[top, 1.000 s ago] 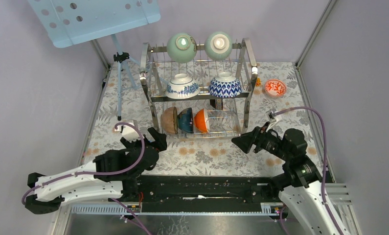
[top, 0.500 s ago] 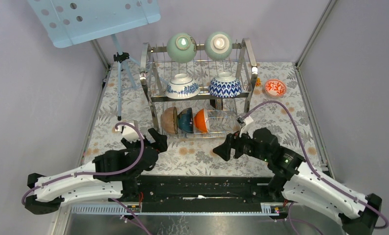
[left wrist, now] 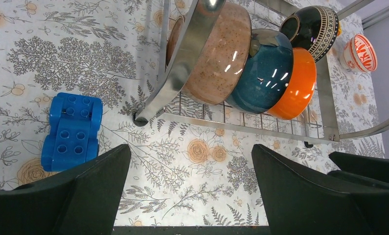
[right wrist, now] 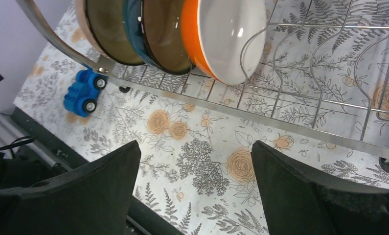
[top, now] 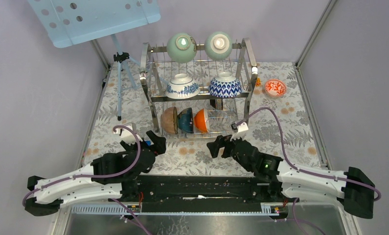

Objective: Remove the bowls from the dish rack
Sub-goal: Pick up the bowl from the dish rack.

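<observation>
The steel dish rack [top: 246, 58] holds two pale green bowls [top: 181, 47] on its top tier and two blue-and-white bowls [top: 182, 85] below them. A brown bowl [left wrist: 217, 54], a dark teal bowl [left wrist: 263, 68] and an orange-white bowl [right wrist: 226, 34] stand on edge in the bottom tier. A red-patterned bowl [top: 275, 88] sits on the table to the right of the rack. My left gripper [top: 144, 142] is open near the rack's front left foot, with nothing between its fingers. My right gripper [top: 220, 145] is open and empty in front of the orange-white bowl.
A blue toy block [left wrist: 72, 129] lies on the floral mat beside my left fingers. A dark patterned cup [left wrist: 314, 27] stands behind the rack's lower tier. A pale blue perforated stand on a tripod [top: 119, 58] is at the back left. Grey walls close in both sides.
My right arm swung left and down from the rack's right side to its front, and its jaws widened a little. My left gripper sank slightly.
</observation>
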Controlling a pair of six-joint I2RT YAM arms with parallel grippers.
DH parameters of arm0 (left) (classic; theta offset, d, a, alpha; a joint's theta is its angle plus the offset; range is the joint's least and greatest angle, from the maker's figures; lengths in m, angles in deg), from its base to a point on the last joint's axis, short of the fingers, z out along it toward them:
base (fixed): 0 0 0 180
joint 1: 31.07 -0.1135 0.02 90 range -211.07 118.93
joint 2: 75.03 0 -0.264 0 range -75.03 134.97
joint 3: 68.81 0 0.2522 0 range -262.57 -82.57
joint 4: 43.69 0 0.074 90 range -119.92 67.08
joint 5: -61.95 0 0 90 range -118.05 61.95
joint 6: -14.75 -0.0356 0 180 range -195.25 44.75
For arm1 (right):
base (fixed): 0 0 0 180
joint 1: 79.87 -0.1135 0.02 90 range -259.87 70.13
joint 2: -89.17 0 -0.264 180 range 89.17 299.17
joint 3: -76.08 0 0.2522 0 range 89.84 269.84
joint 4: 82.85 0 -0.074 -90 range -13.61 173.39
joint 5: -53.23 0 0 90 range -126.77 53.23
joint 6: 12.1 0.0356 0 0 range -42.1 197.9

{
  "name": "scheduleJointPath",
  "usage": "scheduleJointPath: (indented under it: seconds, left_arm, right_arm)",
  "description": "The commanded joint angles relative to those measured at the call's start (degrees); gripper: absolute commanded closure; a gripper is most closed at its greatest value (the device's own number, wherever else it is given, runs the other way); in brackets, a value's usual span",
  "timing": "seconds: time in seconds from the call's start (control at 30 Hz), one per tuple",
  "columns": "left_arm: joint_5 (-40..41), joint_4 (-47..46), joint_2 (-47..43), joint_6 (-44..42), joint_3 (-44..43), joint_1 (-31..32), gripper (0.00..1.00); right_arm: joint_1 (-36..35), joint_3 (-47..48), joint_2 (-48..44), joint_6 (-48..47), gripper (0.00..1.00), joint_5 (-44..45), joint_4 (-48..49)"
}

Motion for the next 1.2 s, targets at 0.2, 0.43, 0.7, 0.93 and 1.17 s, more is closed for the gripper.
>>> scheduleJointPath:
  seconds: [0.2, 0.43, 0.7, 0.93, 1.17]
  left_arm:
    - [0.97, -1.37, -3.65, -0.31, 2.34, 0.15, 0.01]
    - [1.43, -1.49, -4.1, -0.21, 2.44, 0.18, 0.01]
    - [0.99, -1.38, -3.38, -0.32, 2.22, 0.15, 0.01]
    - [0.99, -1.36, -3.39, -0.2, 2.45, 0.15, 0.01]
    - [1.0, -1.38, -3.32, -0.14, 2.77, 0.15, 0.01]
  right_arm:
    - [-6.53, 0.35, 8.48, -16.41, 0.07, 13.06, 20.36]
    - [-6.61, -4.38, 11.43, -23.26, 0.21, 10.3, 37.55]
    - [-4.38, -3.96, 17.24, -24.08, 0.29, 9.07, 46.23]
    - [2.34, -1.66, 19.75, -18.46, 0.34, 0.8, 44.53]
    - [6.07, -3.12, 23.25, -18.65, 0.41, -1.42, 50.12]
